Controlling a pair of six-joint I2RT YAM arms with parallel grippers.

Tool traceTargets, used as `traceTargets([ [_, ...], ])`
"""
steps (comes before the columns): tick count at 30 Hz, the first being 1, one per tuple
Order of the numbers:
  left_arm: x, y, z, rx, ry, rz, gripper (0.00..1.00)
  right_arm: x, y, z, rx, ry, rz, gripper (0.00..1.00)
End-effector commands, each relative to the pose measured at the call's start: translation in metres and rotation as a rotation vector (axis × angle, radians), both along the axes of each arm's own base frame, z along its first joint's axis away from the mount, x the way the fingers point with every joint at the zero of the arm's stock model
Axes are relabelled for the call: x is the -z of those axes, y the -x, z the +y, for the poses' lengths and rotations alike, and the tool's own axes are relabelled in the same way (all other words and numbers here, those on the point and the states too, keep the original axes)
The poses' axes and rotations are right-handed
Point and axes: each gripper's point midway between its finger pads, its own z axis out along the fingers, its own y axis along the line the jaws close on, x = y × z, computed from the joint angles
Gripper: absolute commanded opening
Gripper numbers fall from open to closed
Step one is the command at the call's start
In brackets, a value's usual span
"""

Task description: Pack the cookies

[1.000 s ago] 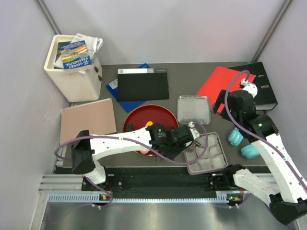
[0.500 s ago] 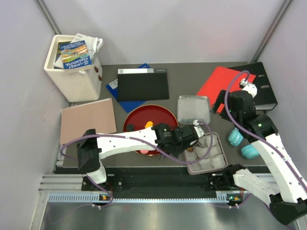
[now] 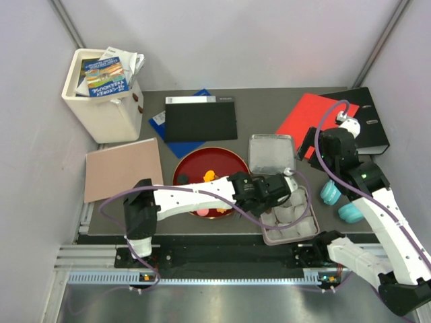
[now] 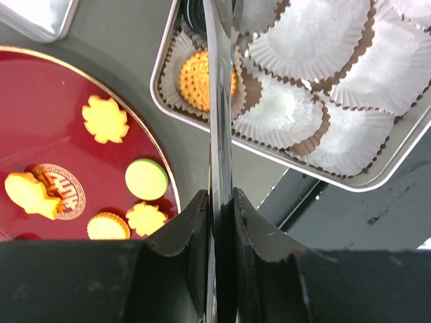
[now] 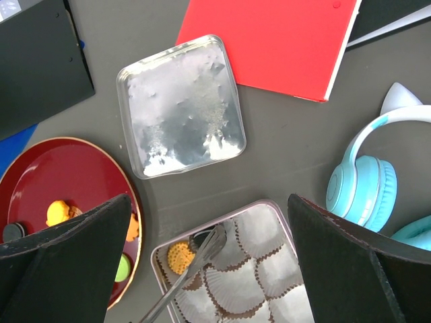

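Observation:
My left gripper (image 4: 217, 198) (image 3: 275, 189) is shut on metal tongs (image 4: 219, 101). They reach over the silver tin (image 4: 159, 87) of white paper cups. One round orange cookie (image 4: 199, 81) sits in a cup beside the tongs. The tongs' tips (image 5: 219, 239) are at a black cookie (image 5: 201, 242) in the cup next to the orange cookie; I cannot tell whether they grip it. More cookies lie on the red plate (image 4: 40, 101): an orange leaf (image 4: 106, 119), a green round (image 4: 146, 179) and an orange flower (image 4: 146, 219). My right gripper (image 5: 209, 202) (image 3: 308, 144) is open and empty, high above the table by the red folder.
The tin's lid (image 3: 271, 153) lies behind the tin. Teal headphones (image 3: 335, 193) lie right of the tin, and a red folder (image 3: 313, 118) and a black binder (image 3: 369, 121) at the back right. A black folder (image 3: 201, 120), a tan board (image 3: 123, 168) and a white bin (image 3: 101, 101) stand to the left.
My left arm has moved right, carrying the tongs from the red plate's edge to over the tin. The right arm has not moved.

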Motion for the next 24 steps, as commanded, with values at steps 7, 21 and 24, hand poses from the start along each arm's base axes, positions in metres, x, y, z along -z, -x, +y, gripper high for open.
traceTargets([
  [7, -0.084, -0.03, -0.01, -0.056, 0.155, -0.183, 0.18, -0.008, -0.002, 0.003, -0.002, -0.018, -0.035, 0.99],
  [21, -0.048, -0.066, 0.146, -0.629, 0.078, -0.17, 0.48, -0.005, -0.007, 0.012, -0.028, -0.018, -0.031, 0.99],
  [24, -0.042, -0.07, 0.171, -0.711, 0.054, -0.177, 0.54, -0.004, -0.008, 0.014, -0.035, -0.016, -0.028, 0.99],
])
